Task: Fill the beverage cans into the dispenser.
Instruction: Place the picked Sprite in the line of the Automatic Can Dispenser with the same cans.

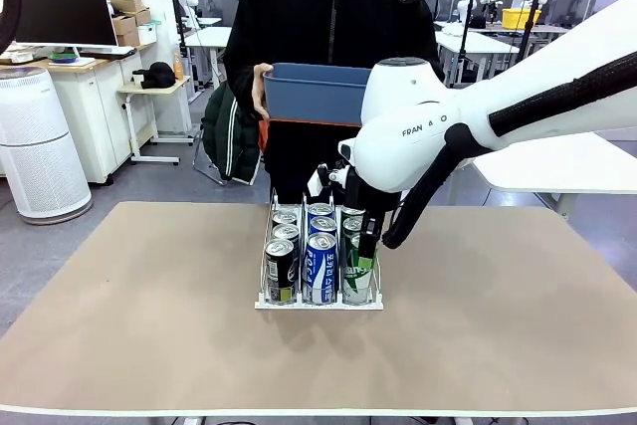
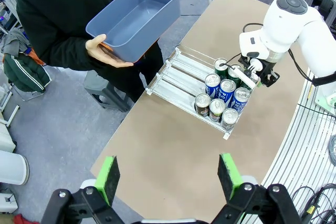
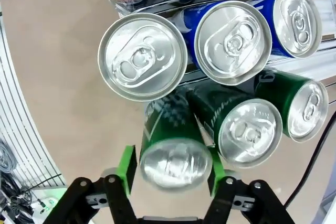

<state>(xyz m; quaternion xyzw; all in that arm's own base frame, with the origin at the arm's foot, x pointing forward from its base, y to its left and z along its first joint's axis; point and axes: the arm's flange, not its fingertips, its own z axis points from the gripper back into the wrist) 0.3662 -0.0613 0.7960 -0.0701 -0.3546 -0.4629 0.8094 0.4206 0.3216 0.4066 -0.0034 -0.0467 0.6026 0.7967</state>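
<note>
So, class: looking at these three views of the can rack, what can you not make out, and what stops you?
- Front view: the right gripper hides part of the front green can.
- Right wrist view: that can is blurred; whether the pads touch it is unclear.
- Left wrist view: print on the cans is too small to read.
- Front view: the blue bin shows its outside wall, so its contents are hidden.

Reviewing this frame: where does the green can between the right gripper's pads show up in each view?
Front view: green can, front of the dispenser's right lane, under the right gripper.
Left wrist view: mostly hidden by the right gripper at the dispenser's filled end.
Right wrist view: bottom centre, green can between the pads.
Shared landmark: the blue-and-white can beside it.
</note>
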